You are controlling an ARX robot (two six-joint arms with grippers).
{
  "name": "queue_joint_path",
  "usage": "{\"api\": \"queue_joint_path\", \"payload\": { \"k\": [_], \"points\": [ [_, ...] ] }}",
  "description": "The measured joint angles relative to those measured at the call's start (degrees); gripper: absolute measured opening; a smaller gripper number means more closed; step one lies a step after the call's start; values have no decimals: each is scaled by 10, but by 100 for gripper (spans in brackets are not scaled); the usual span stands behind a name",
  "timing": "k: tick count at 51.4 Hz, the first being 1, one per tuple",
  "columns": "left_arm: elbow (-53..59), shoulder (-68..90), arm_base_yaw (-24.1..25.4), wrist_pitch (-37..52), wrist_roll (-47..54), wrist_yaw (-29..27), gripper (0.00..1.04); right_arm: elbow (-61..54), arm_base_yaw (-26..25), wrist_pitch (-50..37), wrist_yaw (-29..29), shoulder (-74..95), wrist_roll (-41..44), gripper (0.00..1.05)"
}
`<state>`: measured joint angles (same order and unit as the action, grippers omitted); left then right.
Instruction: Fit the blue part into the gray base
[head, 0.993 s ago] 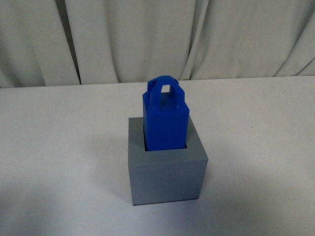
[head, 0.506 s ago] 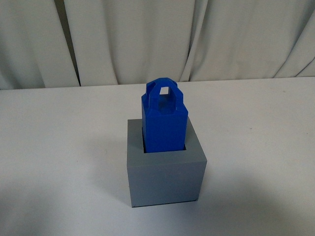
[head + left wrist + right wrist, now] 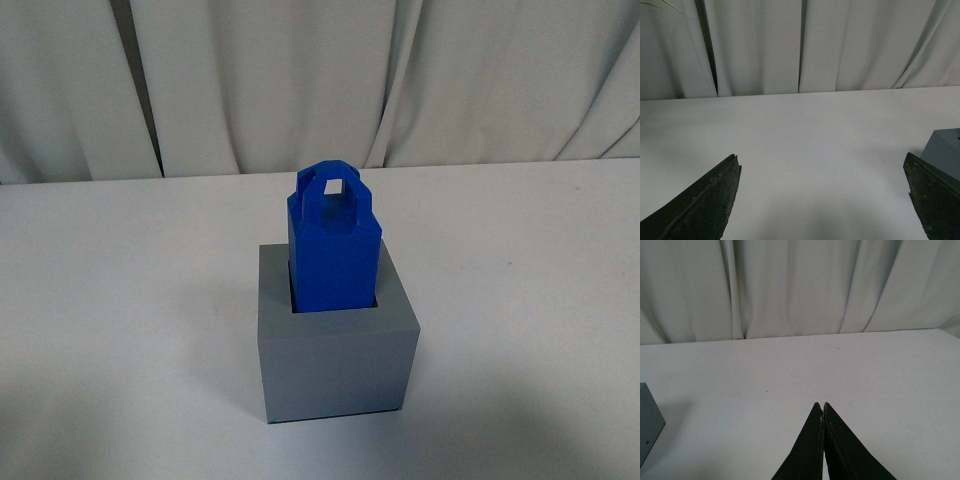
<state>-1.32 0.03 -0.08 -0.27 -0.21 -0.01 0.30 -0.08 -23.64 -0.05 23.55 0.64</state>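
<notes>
Front view shows the blue part (image 3: pixel 335 250) standing upright in the gray base (image 3: pixel 335 350), mid-bench, so the job looks done. Left end effector (image 3: pixel 822 172) is spread wide and right end effector (image 3: pixel 822 406) is pinched closed, both empty.

1 blue part (image 3: pixel 335 255), 1 gray base (image 3: pixel 335 365)

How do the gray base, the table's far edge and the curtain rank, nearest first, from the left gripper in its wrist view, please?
1. gray base, beside one finger of the left gripper.
2. table's far edge, ahead.
3. curtain, behind it.
</notes>
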Motion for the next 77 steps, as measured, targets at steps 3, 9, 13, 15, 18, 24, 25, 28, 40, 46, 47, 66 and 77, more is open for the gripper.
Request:
{"api": "queue_joint_path", "payload": {
  "k": [3,9,13,15,18,24,25,28,40,46,47,66,77],
  "points": [
    [0,0,0,0,0,0,99,0,0,15,0,-16,0,2],
    [0,0,0,0,0,0,99,0,0,43,0,-43,0,2],
    [0,0,0,0,0,0,99,0,0,61,0,-62,0,2],
    [0,0,0,0,0,0,99,0,0,69,0,-70,0,2],
    [0,0,0,0,0,0,99,0,0,82,0,-84,0,2],
    [0,0,0,0,0,0,99,0,0,108,0,-109,0,2],
    [0,0,0,0,0,0,99,0,0,112,0,-114,0,2],
    [0,0,0,0,0,0,99,0,0,121,0,-122,0,2],
    [0,0,0,0,0,0,99,0,0,233,-1,-231,0,2],
    [0,0,0,0,0,0,99,0,0,235,0,-233,0,2],
    [0,0,0,0,0,0,99,0,0,235,0,-233,0,2],
    [0,0,0,0,0,0,99,0,0,235,0,-233,0,36],
    [0,0,0,0,0,0,99,0,0,235,0,-233,0,80]
  ]
}}
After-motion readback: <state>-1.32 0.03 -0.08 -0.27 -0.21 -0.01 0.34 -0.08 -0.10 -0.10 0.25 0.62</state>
